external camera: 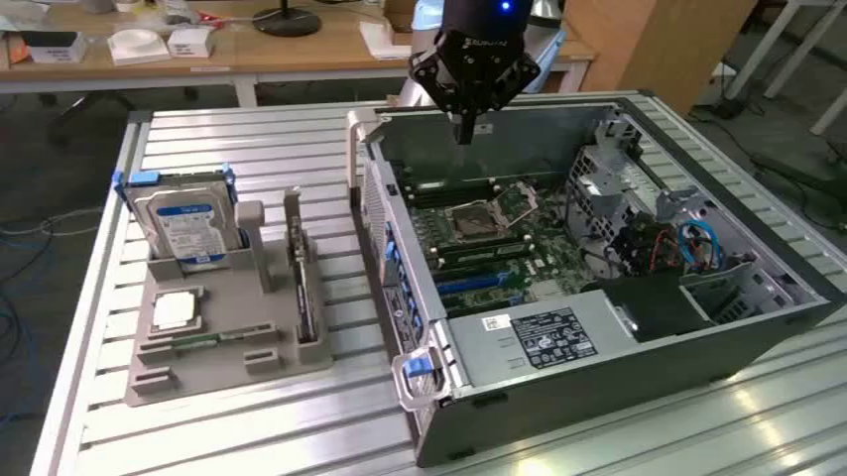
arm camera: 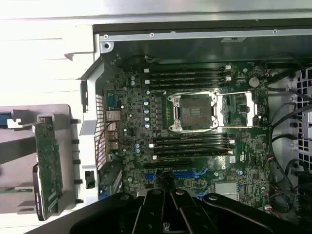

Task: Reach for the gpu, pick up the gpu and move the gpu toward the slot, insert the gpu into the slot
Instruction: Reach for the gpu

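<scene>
1. Slatted metal table [external camera: 238, 139], its near edge closest to the exterior camera, carries every item below.
2. Open computer case [external camera: 622, 387] [arm camera: 195, 48] lies on its side toward the exterior view's right, its interior facing up.
3. Green motherboard [external camera: 510, 248] [arm camera: 136, 122] covers the floor of the case.
4. Grey holder [external camera: 225, 327] sits on the table just beside the case, at the exterior view's left.
5. Gripper [external camera: 465, 137] [arm camera: 168, 187] hangs above the far part of the case interior; its fingers are drawn together into one point and clamp nothing.
6. Blue-labelled hard drive [external camera: 189, 228] stands upright at the far end of the holder.
7. The gpu [external camera: 305, 293] [arm camera: 48, 165] stands on edge in the holder's groove on the side nearest the case, well apart from the gripper.
8. The slot [external camera: 470, 285] [arm camera: 187, 173], a blue strip, lies on the motherboard's near part; nothing is seated in it.
9. Square processor socket [external camera: 479, 215] [arm camera: 195, 113] sits mid-board, between black memory slots.
</scene>
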Available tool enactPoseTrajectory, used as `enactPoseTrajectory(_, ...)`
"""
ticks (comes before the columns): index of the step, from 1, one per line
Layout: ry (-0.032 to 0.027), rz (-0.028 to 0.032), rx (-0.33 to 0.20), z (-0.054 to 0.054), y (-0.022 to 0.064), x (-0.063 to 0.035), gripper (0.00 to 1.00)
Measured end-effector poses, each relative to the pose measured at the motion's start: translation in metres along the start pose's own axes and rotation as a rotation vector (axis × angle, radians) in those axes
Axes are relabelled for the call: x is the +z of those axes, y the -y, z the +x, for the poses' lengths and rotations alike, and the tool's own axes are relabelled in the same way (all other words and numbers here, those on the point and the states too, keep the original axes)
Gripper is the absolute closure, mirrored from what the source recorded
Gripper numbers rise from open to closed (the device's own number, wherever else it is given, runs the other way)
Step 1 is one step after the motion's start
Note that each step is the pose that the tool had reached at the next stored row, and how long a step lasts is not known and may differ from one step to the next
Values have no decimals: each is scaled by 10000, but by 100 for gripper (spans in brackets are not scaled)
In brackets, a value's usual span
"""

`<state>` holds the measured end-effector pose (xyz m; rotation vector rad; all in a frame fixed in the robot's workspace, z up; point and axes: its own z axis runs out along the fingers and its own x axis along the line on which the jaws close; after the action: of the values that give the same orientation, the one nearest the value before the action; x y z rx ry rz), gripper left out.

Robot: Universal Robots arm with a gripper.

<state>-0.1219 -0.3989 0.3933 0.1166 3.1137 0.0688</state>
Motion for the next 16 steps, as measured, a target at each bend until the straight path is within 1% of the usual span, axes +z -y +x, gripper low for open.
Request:
enactPoseTrajectory(10,0,0,0,3,0,0,90)
enactPoseTrajectory(12,-1,1,1,36,3,-2,90)
enactPoseTrajectory(16,0,0,-1,160,12,-4,90)
